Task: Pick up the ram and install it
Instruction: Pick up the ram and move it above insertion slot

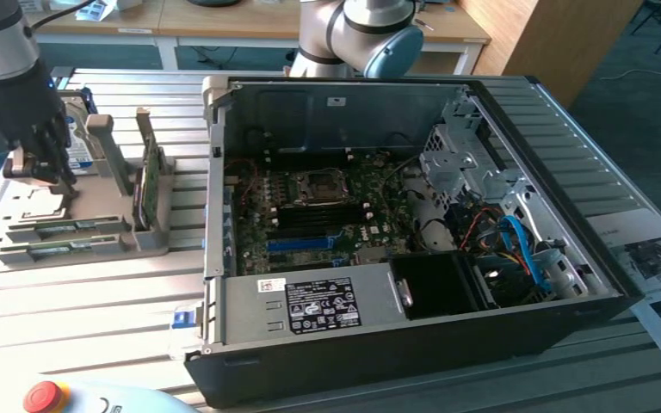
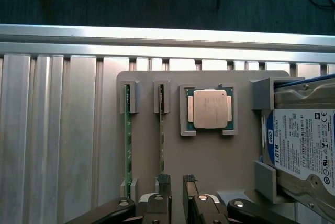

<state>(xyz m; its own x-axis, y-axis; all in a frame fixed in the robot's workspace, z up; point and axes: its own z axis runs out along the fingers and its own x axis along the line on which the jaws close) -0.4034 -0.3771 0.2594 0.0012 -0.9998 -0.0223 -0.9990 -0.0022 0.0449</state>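
Hovering over a gray holder (image 2: 209, 150) on the slatted tabletop (image 2: 52, 130), the hand (image 2: 176, 181) has its fingers parted and grips nothing. The ram (image 2: 162, 140) stands on edge in its slot, one fingertip (image 2: 163, 181) over one end, between another stick (image 2: 127, 140) and a processor (image 2: 210, 109).

Room is open above the ram sticks (image 2: 161, 145). The chip (image 2: 210, 109) and the hard drive (image 2: 303, 145) crowd one side.
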